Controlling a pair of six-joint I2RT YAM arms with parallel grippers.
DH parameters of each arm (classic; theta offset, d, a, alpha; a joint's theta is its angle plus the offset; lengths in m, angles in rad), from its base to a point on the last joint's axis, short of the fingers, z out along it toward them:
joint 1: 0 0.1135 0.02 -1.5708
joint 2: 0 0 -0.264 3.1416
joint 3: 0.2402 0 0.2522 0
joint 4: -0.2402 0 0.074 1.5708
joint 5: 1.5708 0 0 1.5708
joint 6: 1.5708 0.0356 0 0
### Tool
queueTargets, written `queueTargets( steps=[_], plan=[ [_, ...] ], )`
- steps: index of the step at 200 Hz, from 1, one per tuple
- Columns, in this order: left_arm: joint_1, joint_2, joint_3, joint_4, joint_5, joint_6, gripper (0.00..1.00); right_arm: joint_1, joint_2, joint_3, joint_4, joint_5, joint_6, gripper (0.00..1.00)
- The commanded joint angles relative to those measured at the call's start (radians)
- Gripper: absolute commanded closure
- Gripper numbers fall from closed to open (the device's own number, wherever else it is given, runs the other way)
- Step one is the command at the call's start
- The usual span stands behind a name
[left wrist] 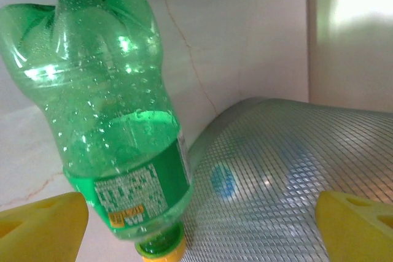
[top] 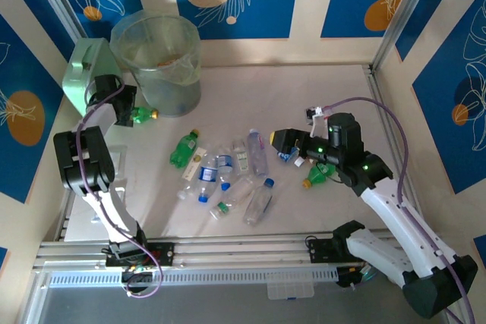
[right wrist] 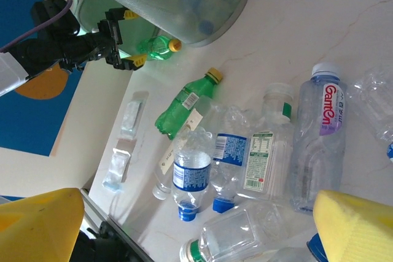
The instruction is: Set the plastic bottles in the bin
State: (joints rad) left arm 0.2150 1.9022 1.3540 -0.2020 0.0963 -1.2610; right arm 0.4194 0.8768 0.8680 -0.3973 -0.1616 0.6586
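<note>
At the far left, your left fingers (left wrist: 40, 228) stand spread wide with nothing held. The green bottle (left wrist: 116, 121) lies on the surface (top: 304, 96) close by them, its side just beside the foot of the bin (top: 163, 89) — outside it, not in it. By my judgement you have to pick this bottle up and lift it over the rim, and the tight spot is the danger. Closing there could pinch or shove the bin's wall, and a round bottle nudged off-centre may roll toward the mint-green box (top: 76, 77). In the middle, the pile of bottles (top: 228, 176) lies loose and overlapping. Several look thin and crumpled, so a grip may slip or drag a neighbour along. On the right, your right fingers (right wrist: 37, 225) are wide apart and empty too, at the pile's right edge — watch the small green bottle (top: 315, 177) under that arm, which a low sweep could knock aside.
</note>
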Motion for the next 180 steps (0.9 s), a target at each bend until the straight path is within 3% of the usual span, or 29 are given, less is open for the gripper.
queueTargets(
  steps=[1,67,103,139,180],
  plan=[
    [0.005,0.036,0.042,-0.049,-0.011,-0.024,0.06,-0.012,0.011,0.001,0.029,-0.014,0.004,0.04],
    [-0.007,0.154,0.18,-0.242,-0.065,-0.038,0.07,-0.052,0.053,0.024,0.034,-0.037,0.013,0.04],
    [-0.017,0.223,0.312,-0.434,-0.136,-0.044,0.09,-0.059,0.062,0.029,0.021,-0.034,-0.002,0.04],
    [-0.027,0.257,0.331,-0.463,-0.135,-0.053,0.1,-0.065,0.075,0.025,0.012,-0.036,0.0,0.04],
    [-0.037,0.253,0.291,-0.445,-0.138,-0.059,0.25,-0.068,0.058,0.035,-0.006,-0.03,-0.007,0.04]
  ],
)
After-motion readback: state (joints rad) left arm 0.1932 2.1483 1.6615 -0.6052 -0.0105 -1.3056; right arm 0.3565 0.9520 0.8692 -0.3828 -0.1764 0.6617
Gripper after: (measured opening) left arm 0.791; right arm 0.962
